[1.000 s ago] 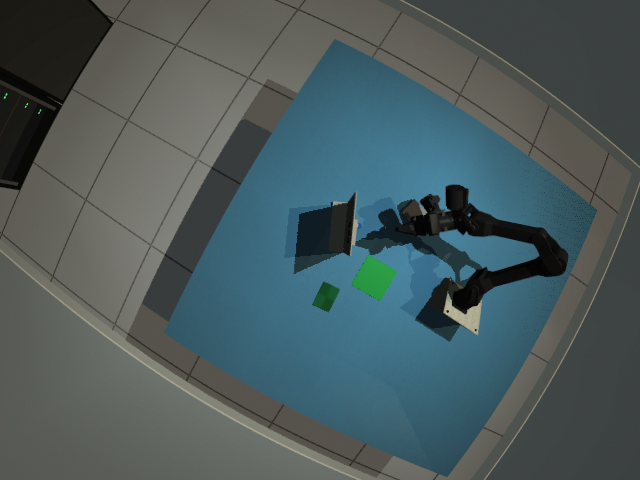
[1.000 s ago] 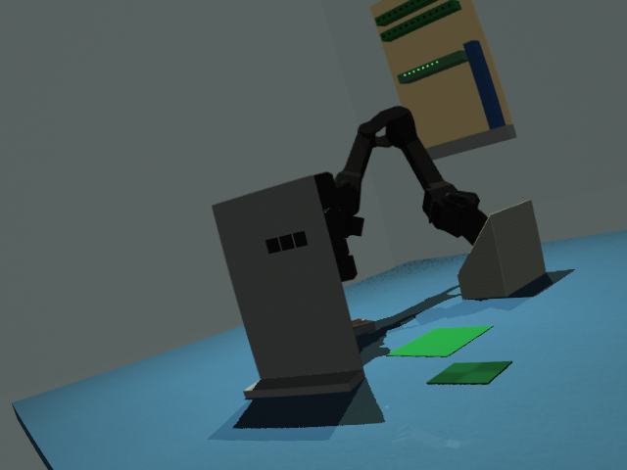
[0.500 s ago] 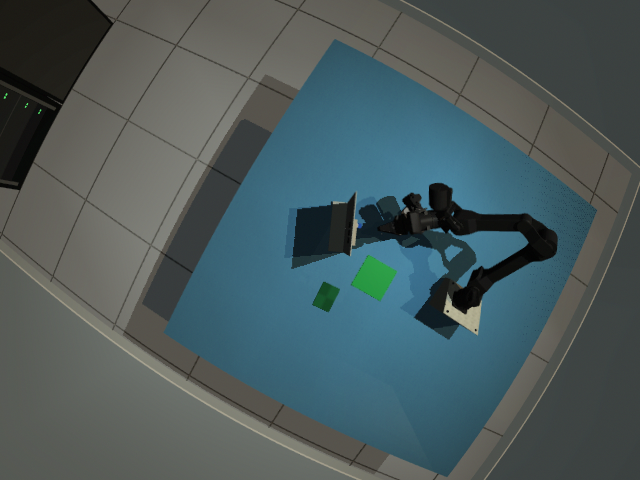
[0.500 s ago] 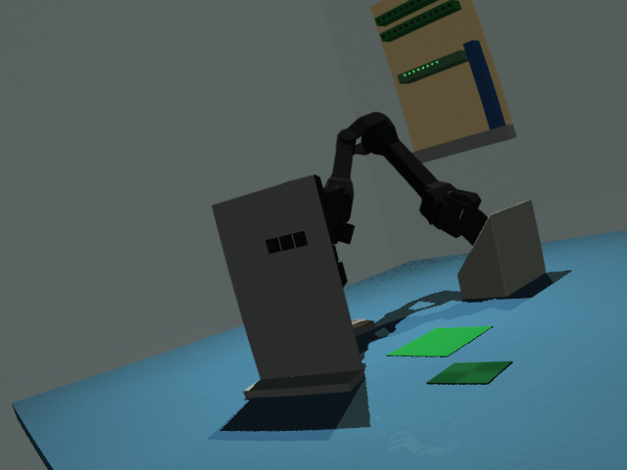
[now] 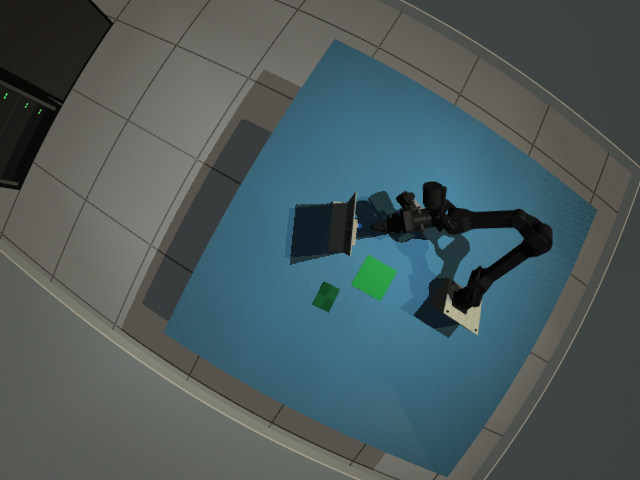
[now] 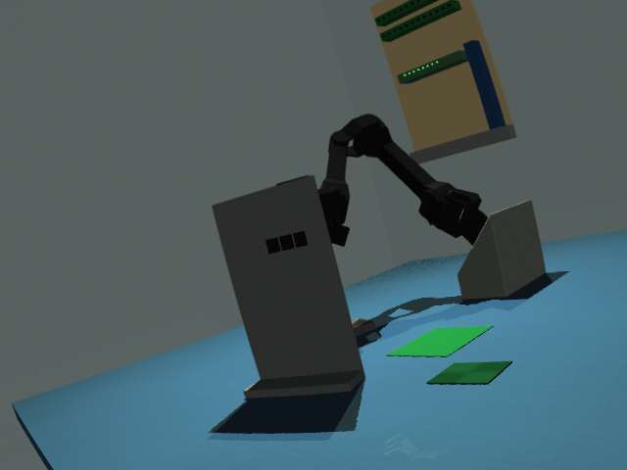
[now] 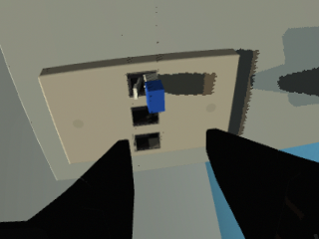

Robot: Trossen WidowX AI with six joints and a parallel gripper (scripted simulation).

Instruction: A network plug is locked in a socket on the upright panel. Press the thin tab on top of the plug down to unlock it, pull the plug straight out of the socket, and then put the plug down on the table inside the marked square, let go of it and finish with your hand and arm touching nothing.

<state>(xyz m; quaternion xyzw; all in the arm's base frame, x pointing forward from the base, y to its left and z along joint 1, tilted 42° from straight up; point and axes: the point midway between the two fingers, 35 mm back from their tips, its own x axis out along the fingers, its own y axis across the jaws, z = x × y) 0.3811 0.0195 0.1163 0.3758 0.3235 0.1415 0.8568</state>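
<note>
The blue plug [image 5: 359,225] [image 7: 155,97] sits in the top opening of the beige socket plate [image 7: 95,102] on the upright panel [image 6: 283,313] [image 7: 90,30]. A thin pale tab [image 7: 136,90] shows beside the plug's base. My gripper [image 5: 375,226] [image 7: 168,144] is open and empty, its fingers partly apart. It is in front of the plate, short of the plug and not touching it; in the wrist view the plug appears beyond and between the fingertips. The panel hides the fingers in the exterior view. A bright green square [image 5: 374,277] [image 6: 440,342] lies flat on the blue table.
A smaller dark green patch [image 5: 326,297] [image 6: 469,372] lies near the bright square. A low brownish block [image 6: 361,322] shows past the panel's edge in the exterior view. The arm's wedge-shaped base [image 5: 471,318] [image 6: 513,258] stands on the table. The panel has a foot [image 6: 304,385].
</note>
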